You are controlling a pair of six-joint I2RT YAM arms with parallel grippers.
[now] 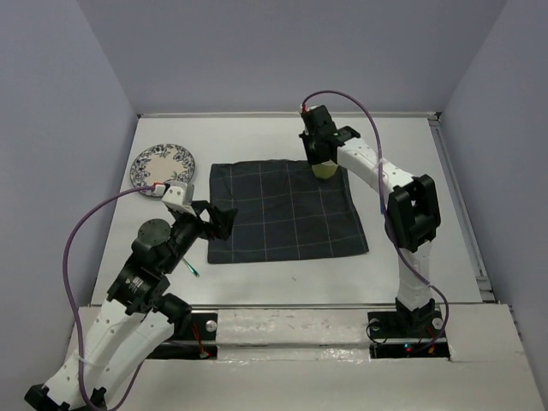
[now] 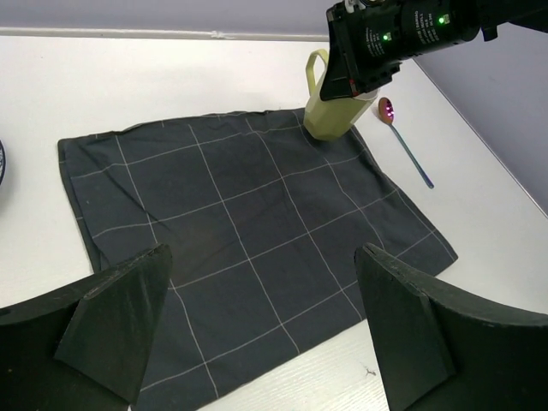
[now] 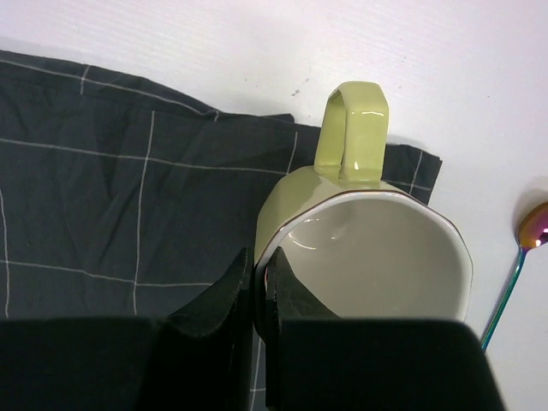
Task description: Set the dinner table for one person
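Right now the right hand pinches the rim of the pale green mug at the far right corner of the navy grid cloth, which lies mid-way on the white surface. Spread wide and empty, the left hand hovers over the cloth's near left edge.

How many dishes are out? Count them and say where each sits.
2. A patterned plate lies far left on the table, off the cloth. A green mug is at the cloth's far right corner, its rim pinched by the right gripper. Arms may hide more.
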